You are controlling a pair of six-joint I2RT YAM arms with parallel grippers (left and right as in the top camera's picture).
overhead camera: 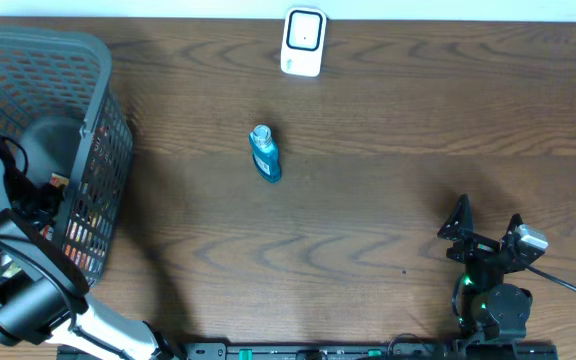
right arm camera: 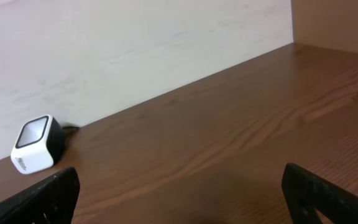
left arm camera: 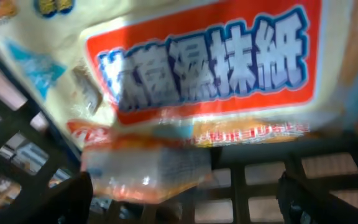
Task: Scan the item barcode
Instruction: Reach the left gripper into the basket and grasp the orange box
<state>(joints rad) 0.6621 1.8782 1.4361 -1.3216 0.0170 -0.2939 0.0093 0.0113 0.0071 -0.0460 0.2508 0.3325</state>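
Note:
My left arm (overhead camera: pixel 13 215) reaches down into the grey mesh basket (overhead camera: pixel 103 130) at the table's left. In the left wrist view my left gripper (left arm camera: pixel 185 196) stands open over a small clear packet with orange print (left arm camera: pixel 145 168), which lies between the dark fingers (left arm camera: pixel 73 199) without visible contact. Behind it sits a large cream pack with an orange label and Chinese characters (left arm camera: pixel 210 59). The white barcode scanner (overhead camera: pixel 303 42) stands at the table's far edge, also visible in the right wrist view as the scanner (right arm camera: pixel 36 144). My right gripper (overhead camera: pixel 486 225) is open and empty at the front right.
A small blue bottle (overhead camera: pixel 265 153) lies on the brown wooden table (overhead camera: pixel 398 130) near the middle, below the scanner. The basket's dark grid wall (left arm camera: pixel 328 171) runs close behind the packet. A pale wall (right arm camera: pixel 135 43) stands behind the table.

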